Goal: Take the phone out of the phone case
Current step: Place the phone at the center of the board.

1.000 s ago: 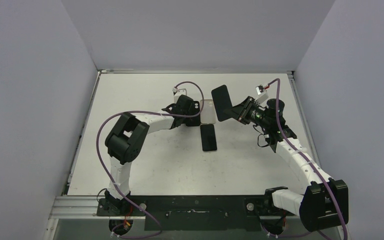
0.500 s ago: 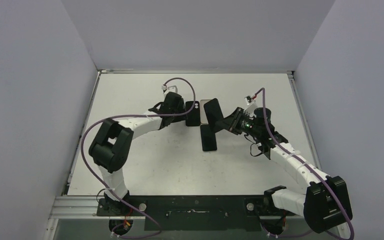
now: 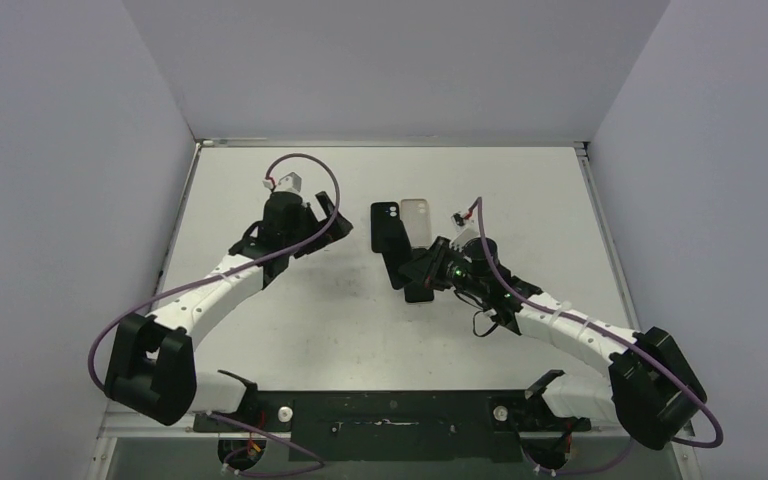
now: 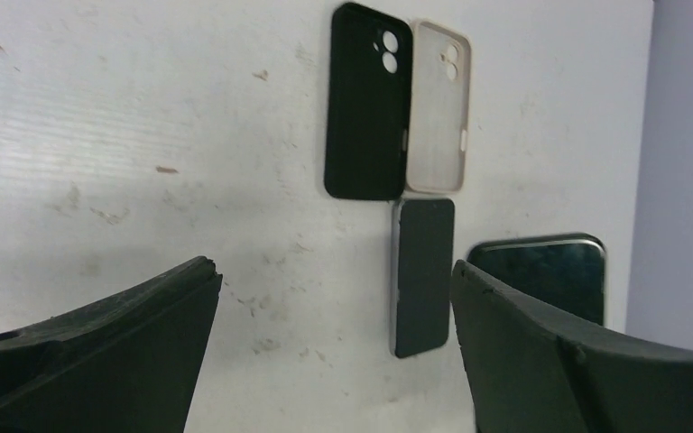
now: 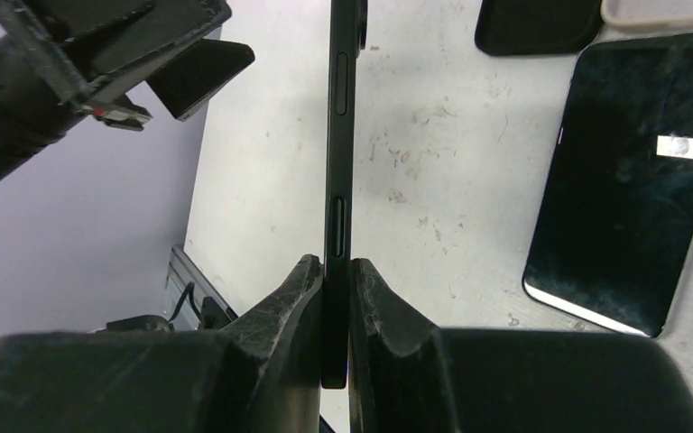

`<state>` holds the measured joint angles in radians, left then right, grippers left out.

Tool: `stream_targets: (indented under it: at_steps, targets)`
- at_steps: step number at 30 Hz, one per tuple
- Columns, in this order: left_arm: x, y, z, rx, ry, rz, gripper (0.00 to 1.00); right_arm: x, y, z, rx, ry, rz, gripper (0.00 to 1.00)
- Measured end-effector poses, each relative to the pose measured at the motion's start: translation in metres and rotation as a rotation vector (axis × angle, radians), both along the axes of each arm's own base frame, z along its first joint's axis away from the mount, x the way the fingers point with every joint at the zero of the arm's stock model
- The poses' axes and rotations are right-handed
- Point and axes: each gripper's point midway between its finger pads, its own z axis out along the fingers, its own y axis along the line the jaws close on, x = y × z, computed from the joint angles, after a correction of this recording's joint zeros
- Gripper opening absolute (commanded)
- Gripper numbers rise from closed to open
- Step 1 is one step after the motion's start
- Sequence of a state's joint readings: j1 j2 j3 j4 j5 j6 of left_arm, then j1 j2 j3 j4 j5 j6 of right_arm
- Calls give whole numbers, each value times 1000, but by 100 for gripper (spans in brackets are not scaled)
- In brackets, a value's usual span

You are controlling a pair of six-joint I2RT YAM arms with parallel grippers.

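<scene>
An empty black phone case (image 3: 388, 226) (image 4: 366, 101) lies flat mid-table, its camera holes showing the white surface. My right gripper (image 3: 423, 270) (image 5: 337, 263) is shut on a dark phone (image 5: 341, 171), which I see edge-on, lifted well above the table below that case. My left gripper (image 3: 334, 218) (image 4: 334, 271) hangs open and empty, well left of the case. In the left wrist view the held phone (image 4: 541, 269) shows partly behind my right-hand finger.
A pale translucent case (image 3: 417, 219) (image 4: 438, 108) lies against the black case's right side. A second dark phone (image 4: 422, 275) (image 5: 636, 180) lies screen-up below the cases, partly under my right gripper. Bare white table (image 3: 260, 330) spreads left and front; walls enclose the sides.
My left gripper opened, left the black case lying beside the pale one, and drew back to the left. My right arm swung down and left with the phone.
</scene>
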<state>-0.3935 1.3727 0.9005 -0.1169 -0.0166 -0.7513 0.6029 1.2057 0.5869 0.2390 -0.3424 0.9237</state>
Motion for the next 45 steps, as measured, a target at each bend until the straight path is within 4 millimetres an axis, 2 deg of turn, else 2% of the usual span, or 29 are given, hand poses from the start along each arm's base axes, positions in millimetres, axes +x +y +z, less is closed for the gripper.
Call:
stream_targets:
  at_steps: [6, 13, 17, 22, 29, 38, 45]
  targets:
    - [-38, -19, 5, -111, 59, -51, 97, -9, 8, -16, -28, 5, -3, 0]
    - [-72, -36, 28, -198, 84, -59, 97, -11, 8, -16, -26, -11, -1, 0]
    - [-84, -38, 36, -209, 87, -56, 97, -16, 9, -17, -20, -31, 20, 0]
    - [-89, -37, 40, -223, 95, -31, 97, -24, 9, -23, -31, -31, 49, 0]
    - [-98, -54, 32, -228, 129, -11, 97, -38, 13, -19, -31, -67, 88, 0]
    - [-88, -60, 28, -252, 142, 40, 97, -44, 14, -23, -47, -78, 89, 0]
    - [-90, -75, 14, -244, 172, 47, 97, -45, 15, -24, -60, -90, 88, 0]
